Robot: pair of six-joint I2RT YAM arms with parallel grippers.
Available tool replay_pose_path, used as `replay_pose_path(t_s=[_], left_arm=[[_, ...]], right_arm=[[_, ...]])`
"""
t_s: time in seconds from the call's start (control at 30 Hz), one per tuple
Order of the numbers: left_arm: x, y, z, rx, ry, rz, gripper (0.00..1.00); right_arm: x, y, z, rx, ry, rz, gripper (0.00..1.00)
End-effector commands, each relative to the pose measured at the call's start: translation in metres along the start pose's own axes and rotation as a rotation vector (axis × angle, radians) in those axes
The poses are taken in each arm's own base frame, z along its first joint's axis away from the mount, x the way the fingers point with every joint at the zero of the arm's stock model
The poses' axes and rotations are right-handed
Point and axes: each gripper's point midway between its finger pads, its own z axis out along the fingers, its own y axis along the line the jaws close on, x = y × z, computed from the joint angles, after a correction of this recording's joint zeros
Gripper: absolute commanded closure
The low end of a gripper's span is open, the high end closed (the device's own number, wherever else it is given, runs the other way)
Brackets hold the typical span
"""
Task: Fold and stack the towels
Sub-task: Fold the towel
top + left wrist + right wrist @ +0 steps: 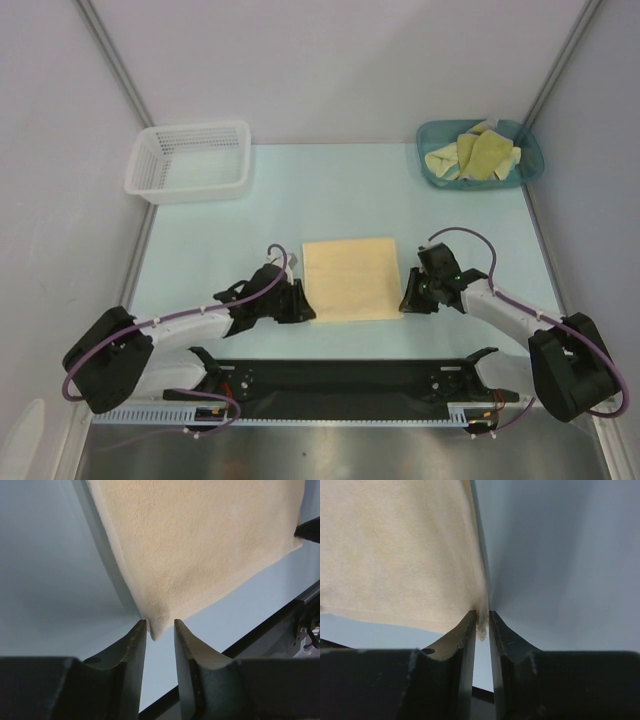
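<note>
Lining up the first fold here. The towel [350,279] lies flat on the desk [250,220], with a claw at each of its near corners. The left claw [161,625] is narrow, the corner tip sits in the gap with space showing beside it, so not pinched yet. The right claw [482,614] is narrower with its corner right between the jaws, and honestly I can't tell if it's biting. Next I reckon both need a firm pinch, then an even lift carrying the near edge over to the far edge, or it folds crooked. Other towels [480,155] wait in the bin [424,150] back-right of the towel, basket [195,187] back-left, both well apart. Nothing's in the fold's path.
</note>
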Motion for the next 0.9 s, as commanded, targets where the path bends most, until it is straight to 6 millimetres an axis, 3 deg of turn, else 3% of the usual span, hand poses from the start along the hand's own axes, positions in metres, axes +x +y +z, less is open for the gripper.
replay_pose_path(t_s=[0.0, 0.13, 0.2, 0.33, 0.53, 0.57, 0.6, 0.63, 0.67, 0.73, 0.77, 0.8, 0.87], left_arm=[[0.007, -0.01, 0.003, 0.065, 0.012, -0.026, 0.69], [0.014, -0.006, 0.005, 0.06, 0.03, -0.035, 0.84], [0.017, -0.005, 0.006, 0.063, 0.039, -0.033, 0.89], [0.02, -0.004, 0.007, 0.064, 0.05, -0.041, 0.99], [0.028, -0.004, 0.006, 0.062, 0.081, -0.06, 0.99], [0.032, 0.001, 0.005, 0.036, 0.098, -0.066, 0.94], [0.027, -0.004, 0.001, 0.038, 0.088, -0.071, 0.84], [0.021, -0.004, 0.0, 0.022, 0.066, -0.07, 0.59], [0.027, 0.008, -0.006, -0.04, 0.095, -0.064, 0.5], [0.005, -0.004, -0.015, -0.041, 0.035, -0.031, 0.32], [-0.003, 0.004, -0.019, -0.099, 0.005, 0.014, 0.28], [-0.025, -0.009, -0.025, -0.094, -0.047, 0.041, 0.26], [-0.053, -0.008, -0.027, -0.138, -0.122, 0.127, 0.23]], right_arm=[[-0.006, -0.001, 0.004, 0.009, -0.04, 0.006, 0.81], [-0.006, -0.007, 0.004, 0.036, -0.052, 0.001, 0.97], [-0.007, -0.011, 0.005, 0.052, -0.061, 0.002, 1.0], [-0.005, -0.012, 0.007, 0.052, -0.061, 0.004, 1.0], [-0.005, -0.011, 0.005, 0.052, -0.064, -0.001, 0.95], [-0.005, -0.012, 0.002, 0.06, -0.064, 0.0, 0.92], [-0.012, -0.008, -0.002, 0.058, -0.08, -0.001, 0.83], [-0.015, -0.007, -0.004, 0.06, -0.087, -0.008, 0.79], [-0.019, -0.006, -0.009, 0.067, -0.096, -0.013, 0.75], [-0.038, 0.008, -0.02, 0.036, -0.137, -0.028, 0.67], [-0.044, 0.016, -0.023, -0.007, -0.136, -0.057, 0.64], [-0.055, 0.017, -0.026, -0.029, -0.149, -0.057, 0.61], [-0.082, 0.042, -0.039, -0.166, -0.19, -0.123, 0.58]])
